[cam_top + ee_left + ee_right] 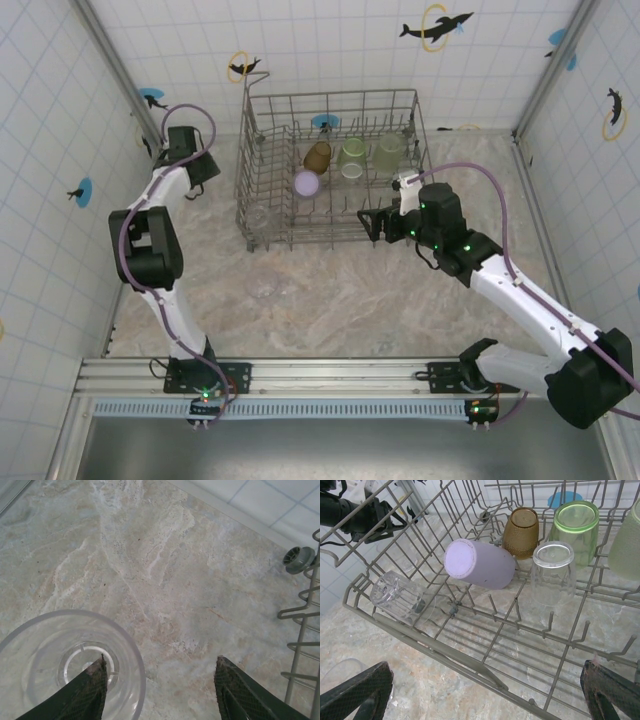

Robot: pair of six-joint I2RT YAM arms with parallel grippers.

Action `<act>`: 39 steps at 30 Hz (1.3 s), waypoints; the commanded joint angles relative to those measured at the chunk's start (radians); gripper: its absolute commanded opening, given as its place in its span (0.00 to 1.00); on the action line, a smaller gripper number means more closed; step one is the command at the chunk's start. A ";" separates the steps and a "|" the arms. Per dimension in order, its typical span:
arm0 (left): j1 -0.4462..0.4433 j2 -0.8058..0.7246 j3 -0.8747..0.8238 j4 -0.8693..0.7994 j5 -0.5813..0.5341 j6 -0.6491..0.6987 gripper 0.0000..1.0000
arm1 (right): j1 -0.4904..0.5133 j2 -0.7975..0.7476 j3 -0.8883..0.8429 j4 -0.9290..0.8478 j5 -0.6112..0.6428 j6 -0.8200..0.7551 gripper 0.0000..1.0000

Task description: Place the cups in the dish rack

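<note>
Left claw [161, 658] hangs partly open, straddling the rim of a clear cup [45, 650] on the table [175, 555] beside the dish rack [445, 652], not pinching it yet. Right claw [486, 670] gapes wide and empty at the rack's front. I count six inside, with the lilac cup [480, 564] tipped over. A second clear cup [268, 283] waits out front, so two to go, and the rack's wire wall is in the way

Far half of the dish rack [435, 649] crowded with cups [522, 530], its near-right tine rows [545, 625] bare, clear cup [265, 283] standing on open surface [380, 300] before its near-left corner, right hand [370, 225] just outside its near wall
</note>
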 commanded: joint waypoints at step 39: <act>0.003 -0.255 -0.231 0.000 0.021 -0.022 0.00 | -0.021 0.003 -0.046 0.062 -0.035 0.088 0.99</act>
